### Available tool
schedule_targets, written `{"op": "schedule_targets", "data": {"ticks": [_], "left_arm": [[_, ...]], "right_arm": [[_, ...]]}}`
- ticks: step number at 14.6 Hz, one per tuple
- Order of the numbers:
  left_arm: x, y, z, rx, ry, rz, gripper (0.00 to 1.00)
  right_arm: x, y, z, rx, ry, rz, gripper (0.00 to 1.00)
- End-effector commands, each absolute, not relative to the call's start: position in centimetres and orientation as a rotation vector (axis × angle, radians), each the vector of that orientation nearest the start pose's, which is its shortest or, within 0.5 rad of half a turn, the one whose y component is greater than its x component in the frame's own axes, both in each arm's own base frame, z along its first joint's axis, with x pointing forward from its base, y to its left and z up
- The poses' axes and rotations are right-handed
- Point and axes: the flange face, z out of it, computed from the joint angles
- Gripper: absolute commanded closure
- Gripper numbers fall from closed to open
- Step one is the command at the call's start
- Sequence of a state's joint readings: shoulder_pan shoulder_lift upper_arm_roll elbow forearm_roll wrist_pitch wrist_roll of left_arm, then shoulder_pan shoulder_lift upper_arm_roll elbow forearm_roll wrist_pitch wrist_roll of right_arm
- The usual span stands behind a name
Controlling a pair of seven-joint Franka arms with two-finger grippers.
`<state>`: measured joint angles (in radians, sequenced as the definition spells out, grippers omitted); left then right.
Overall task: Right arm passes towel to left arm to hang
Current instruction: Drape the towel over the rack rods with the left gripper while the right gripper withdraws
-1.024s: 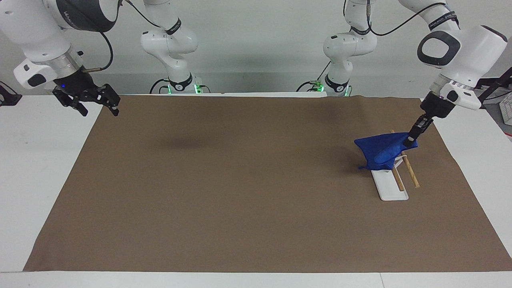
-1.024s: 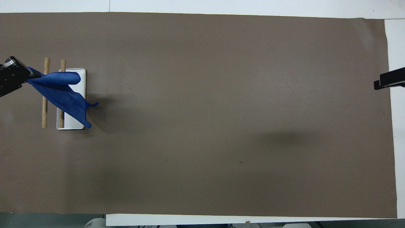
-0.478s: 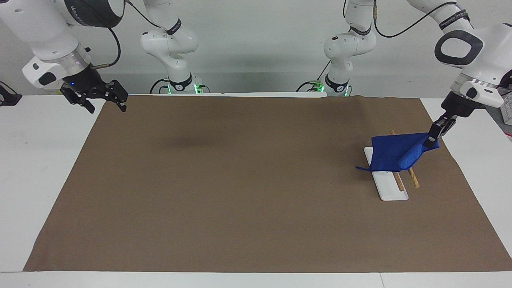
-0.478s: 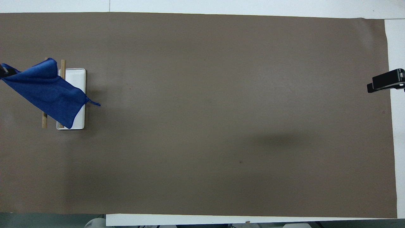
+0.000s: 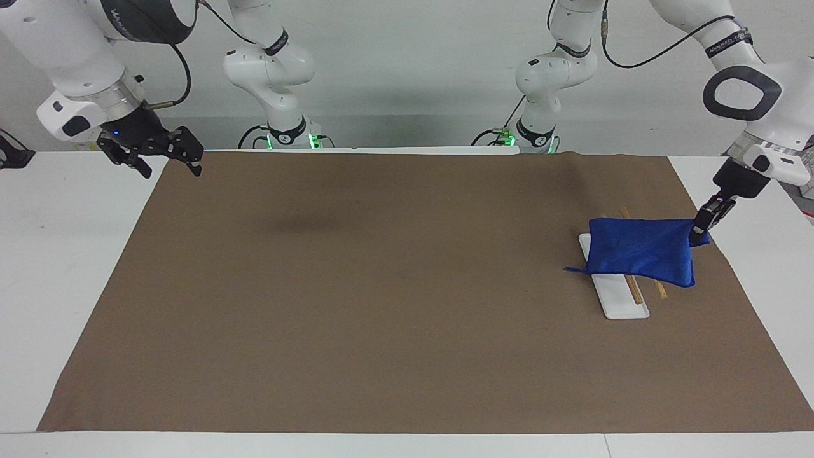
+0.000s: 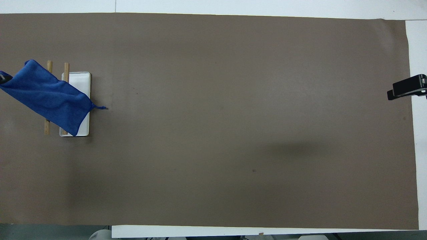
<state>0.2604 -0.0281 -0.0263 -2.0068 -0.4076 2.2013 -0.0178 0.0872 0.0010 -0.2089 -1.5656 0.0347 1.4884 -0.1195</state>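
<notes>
The blue towel (image 5: pixel 641 251) lies spread over the two wooden rods (image 5: pixel 659 289) of a small rack with a white base (image 5: pixel 620 302), toward the left arm's end of the table. My left gripper (image 5: pixel 698 229) is shut on the towel's upper corner and holds it taut just above the rods. The towel's loop (image 5: pixel 572 269) sticks out toward the mat's middle. In the overhead view the towel (image 6: pixel 50 98) covers the middle of the rods (image 6: pixel 49 66), and only the left gripper's tip (image 6: pixel 2 77) shows. My right gripper (image 5: pixel 164 159) is open and empty, up over the mat's edge at its own end, also in the overhead view (image 6: pixel 405 88).
A brown mat (image 5: pixel 381 286) covers most of the white table (image 5: pixel 63 254). The rack's base (image 6: pixel 82 81) stands near the mat's edge at the left arm's end.
My left gripper has drawn the towel's corner outward toward its end of the table, and the bunched towel has opened flat over the rods. The right gripper shifted slightly, then held still.
</notes>
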Motion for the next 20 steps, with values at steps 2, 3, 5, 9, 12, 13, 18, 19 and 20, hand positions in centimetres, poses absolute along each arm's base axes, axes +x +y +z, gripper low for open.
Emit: {"op": "schedule_targets", "data": {"ticks": [2, 3, 5, 9, 12, 13, 18, 19, 20], "left_arm": [[54.1, 14.0, 47.3, -3.331, -0.768, -0.426, 1.0], [54.0, 14.0, 46.8, -3.331, -0.76, -0.411, 0.98], [53.6, 15.1, 46.4, -3.319, -0.797, -0.402, 0.96], [53.0, 15.2, 45.3, -3.255, -0.663, -0.319, 0.49], [52.8, 15.6, 45.4, -3.218, -0.608, -0.291, 0.0], [52.9, 15.9, 45.6, -3.206, -0.592, -0.294, 0.0], [54.4, 14.9, 49.7, -3.159, -0.432, -0.225, 0.0], [54.6, 13.8, 50.9, -3.166, -0.385, -0.176, 0.0], [54.8, 12.5, 52.2, -3.171, -0.341, -0.133, 0.0]], "right_arm": [[54.4, -6.4, 62.1, -3.096, -0.005, 0.14, 0.0], [54.4, -6.5, 62.1, -3.096, -0.001, 0.14, 0.0], [54.4, -6.4, 62.2, -3.097, -0.001, 0.137, 0.0], [54.4, -6.4, 62.2, -3.097, -0.001, 0.137, 0.0], [54.4, -6.4, 62.1, -3.096, -0.001, 0.14, 0.0], [54.4, -6.4, 62.1, -3.096, -0.001, 0.142, 0.0], [54.4, -6.5, 62.2, -3.098, 0.004, 0.13, 0.0], [54.4, -6.5, 62.1, -3.098, 0.004, 0.13, 0.0], [54.5, -6.6, 62.2, -3.098, 0.009, 0.123, 0.0]]}}
